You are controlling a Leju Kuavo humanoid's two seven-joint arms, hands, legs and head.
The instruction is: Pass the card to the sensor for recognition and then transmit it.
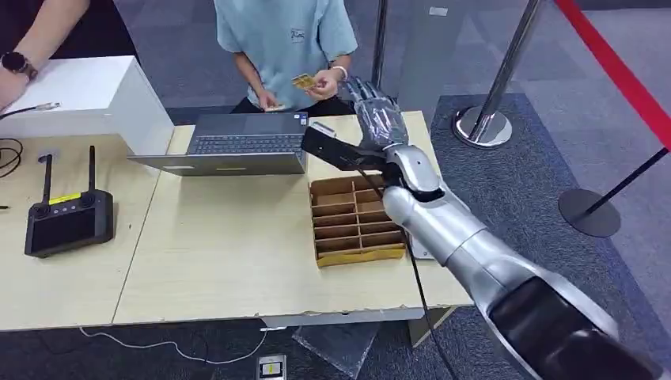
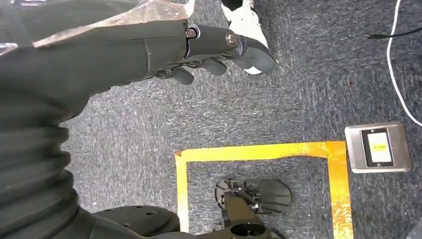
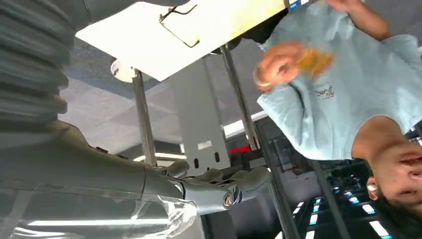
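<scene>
Right hand (image 1: 378, 119) raised past the far table edge, fingers spread, holding nothing; small yellow plastic card (image 1: 302, 80) already pinched in the light-blue-shirted person's hand (image 1: 323, 81). Best withdrawn slowly, clear of the brown cardboard divider tray (image 1: 354, 222). Left hand (image 2: 219, 52) hanging, open, empty.

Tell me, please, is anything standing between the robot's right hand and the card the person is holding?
Nothing visible does. The right hand is raised over the table's far edge with fingers spread, and the card sits in the person's hand just beyond it, across open air.
</scene>
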